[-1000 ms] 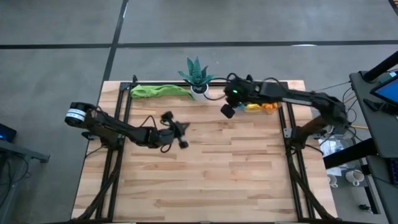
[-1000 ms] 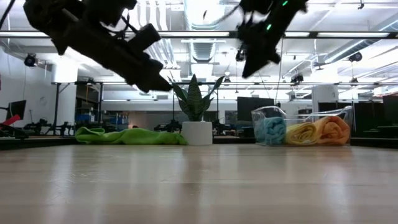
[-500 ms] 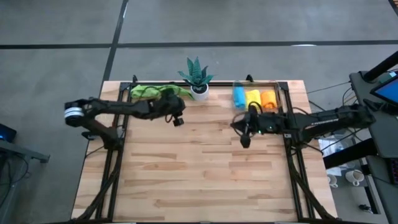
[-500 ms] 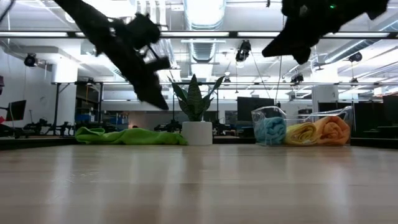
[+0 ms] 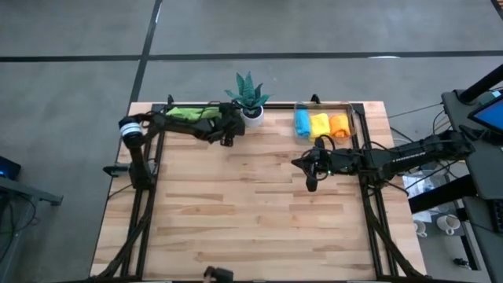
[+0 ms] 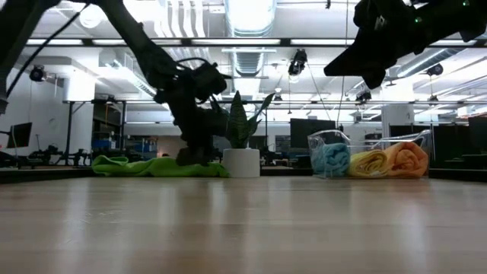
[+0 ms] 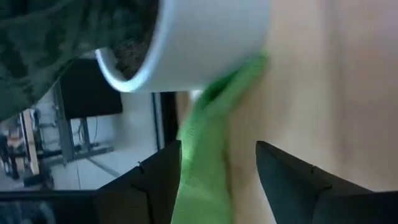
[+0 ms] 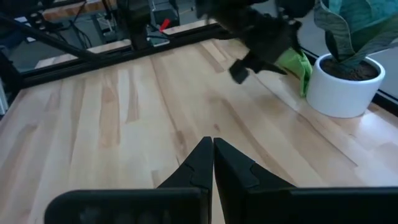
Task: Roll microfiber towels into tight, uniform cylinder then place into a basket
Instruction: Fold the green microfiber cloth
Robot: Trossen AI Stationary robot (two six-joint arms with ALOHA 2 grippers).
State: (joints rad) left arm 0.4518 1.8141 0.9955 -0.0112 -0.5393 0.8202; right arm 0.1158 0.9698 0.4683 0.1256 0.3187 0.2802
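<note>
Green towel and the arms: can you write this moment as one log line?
left gripper: open, at green towel by plant pot | right gripper: shut, mid-table | basket: three rolls

Even overhead light falls on the bench (image 5: 259, 204) with only faint shadows, while in the low view bright ceiling lamps (image 6: 247, 11) glare and turn both arms into dark silhouettes. The left wrist view is blurred close up, its white plant pot (image 7: 199, 43) and green towel (image 7: 205, 162) soft-edged; the right wrist view is sharper.
</note>
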